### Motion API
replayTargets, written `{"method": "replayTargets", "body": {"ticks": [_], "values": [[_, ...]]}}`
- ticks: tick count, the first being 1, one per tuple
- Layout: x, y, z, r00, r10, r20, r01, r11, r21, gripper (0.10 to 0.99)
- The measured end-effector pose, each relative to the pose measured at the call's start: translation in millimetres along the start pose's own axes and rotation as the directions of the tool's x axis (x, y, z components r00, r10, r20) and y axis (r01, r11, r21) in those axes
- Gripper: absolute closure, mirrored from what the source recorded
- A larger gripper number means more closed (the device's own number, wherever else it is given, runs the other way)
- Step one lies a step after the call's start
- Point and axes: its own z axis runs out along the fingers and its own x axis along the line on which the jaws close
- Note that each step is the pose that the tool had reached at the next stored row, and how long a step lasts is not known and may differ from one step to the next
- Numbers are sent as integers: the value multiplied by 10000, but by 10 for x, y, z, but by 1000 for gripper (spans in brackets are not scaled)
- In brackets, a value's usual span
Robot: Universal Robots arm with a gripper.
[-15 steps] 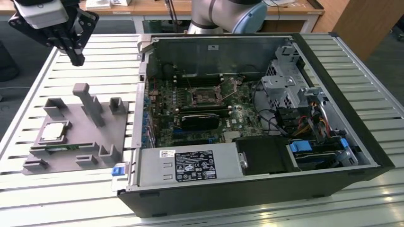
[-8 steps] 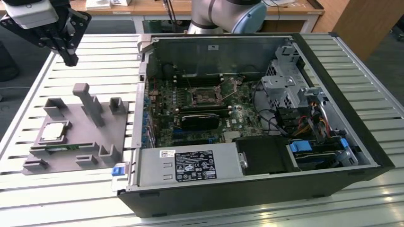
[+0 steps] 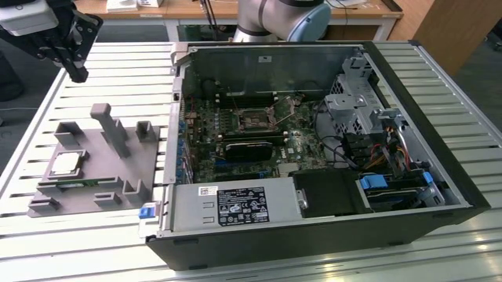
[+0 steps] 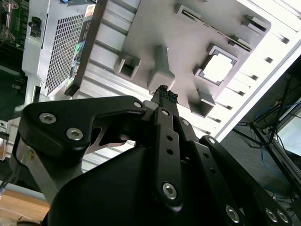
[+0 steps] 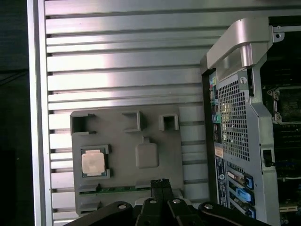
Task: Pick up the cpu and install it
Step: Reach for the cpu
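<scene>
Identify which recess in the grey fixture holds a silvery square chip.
The square framed recess on the exterior view's left of the fixture: it alone holds the cpu; the adjoining slot holds a green memory stick.

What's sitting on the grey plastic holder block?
The silvery square cpu lies flat in one pocket of the grey plastic holder; a long green memory stick sits in an edge slot. Beneath the cpu is covered.
</scene>
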Motion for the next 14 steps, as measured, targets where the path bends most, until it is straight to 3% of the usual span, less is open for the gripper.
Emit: {"method": "replayTargets", "body": {"ticks": [14], "values": [[235, -18, -6, 10000, 0, 0, 0, 10000, 0, 980]]}}
